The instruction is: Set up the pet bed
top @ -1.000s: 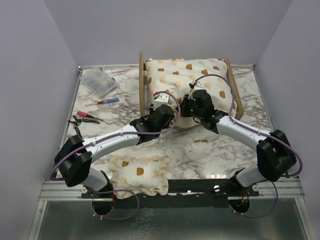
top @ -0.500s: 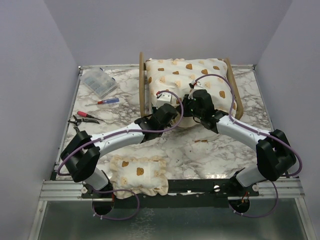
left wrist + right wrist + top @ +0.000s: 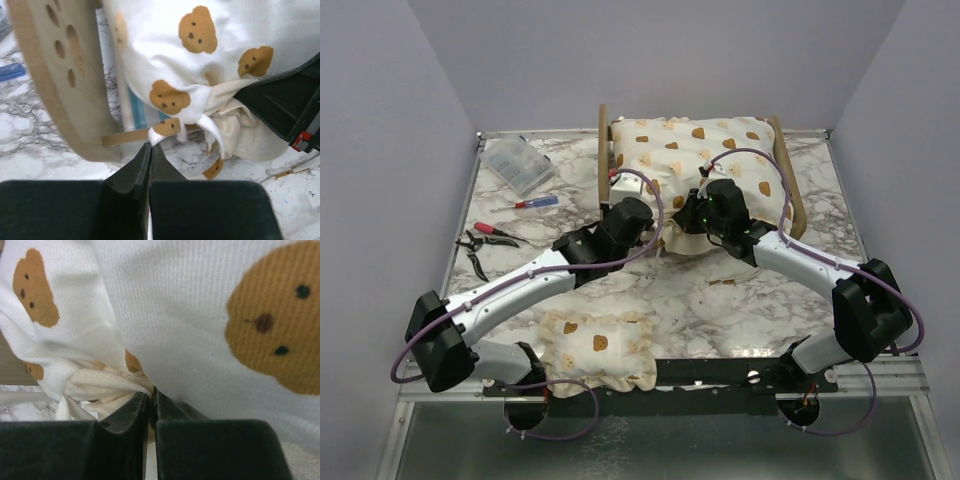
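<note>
The pet bed stands at the back of the table; its plywood headboard (image 3: 603,175) has a paw-print cutout (image 3: 62,47), and a strip of blue-and-white striped base (image 3: 137,112) shows. The bear-print cushion (image 3: 695,150) lies across it. At the cushion's near corner, my left gripper (image 3: 650,238) (image 3: 150,145) is shut on the white tie (image 3: 156,135) by the frame's wooden rail. My right gripper (image 3: 692,215) (image 3: 151,396) is just right of it, jaws almost together, with cushion cloth (image 3: 200,315) pinched at the tips.
A small bear-print pillow (image 3: 598,345) lies near the left arm's base. A clear plastic box (image 3: 518,165), a screwdriver (image 3: 535,203) and pliers (image 3: 485,236) are on the left of the marble table (image 3: 740,300). Grey walls close in both sides.
My left gripper has closed on the white tie and shifted a little left and back toward the headboard; its elbow swung out left. The right arm has barely moved.
</note>
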`<state>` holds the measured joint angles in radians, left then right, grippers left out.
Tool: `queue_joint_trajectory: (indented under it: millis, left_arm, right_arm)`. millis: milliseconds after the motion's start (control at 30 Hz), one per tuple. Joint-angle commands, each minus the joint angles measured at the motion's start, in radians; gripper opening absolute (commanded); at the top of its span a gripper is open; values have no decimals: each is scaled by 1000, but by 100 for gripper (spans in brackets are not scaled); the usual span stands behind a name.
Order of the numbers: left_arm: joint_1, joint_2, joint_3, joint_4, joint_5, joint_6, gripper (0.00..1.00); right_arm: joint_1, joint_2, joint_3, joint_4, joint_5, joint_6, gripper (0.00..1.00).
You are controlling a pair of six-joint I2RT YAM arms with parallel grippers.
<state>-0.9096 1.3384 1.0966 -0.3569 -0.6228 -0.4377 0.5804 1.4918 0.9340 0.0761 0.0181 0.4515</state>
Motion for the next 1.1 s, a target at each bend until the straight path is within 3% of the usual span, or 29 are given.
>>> queue_joint_trajectory:
  millis: [0,200,400,800,1067]
  left_arm:
    - [5,-71,25,-210,-51,-33,0]
    - [5,-168,-29,-363,-50,-147,0]
    - [5,-229,4,-373,-72,-140,0]
    - [6,-78,207,-244,-101,74,0]
    - [82,68,257,-214,-155,160,0]
  right_arm:
    - [-14,-23,-11,-27,55,-26,9]
    - [-16,-18,-7,-27,55,-25,9]
    - [-16,-9,0,-24,40,-22,9]
    - [-16,6,31,-7,-12,-15,9]
    - [-16,10,38,2,-72,-5,9]
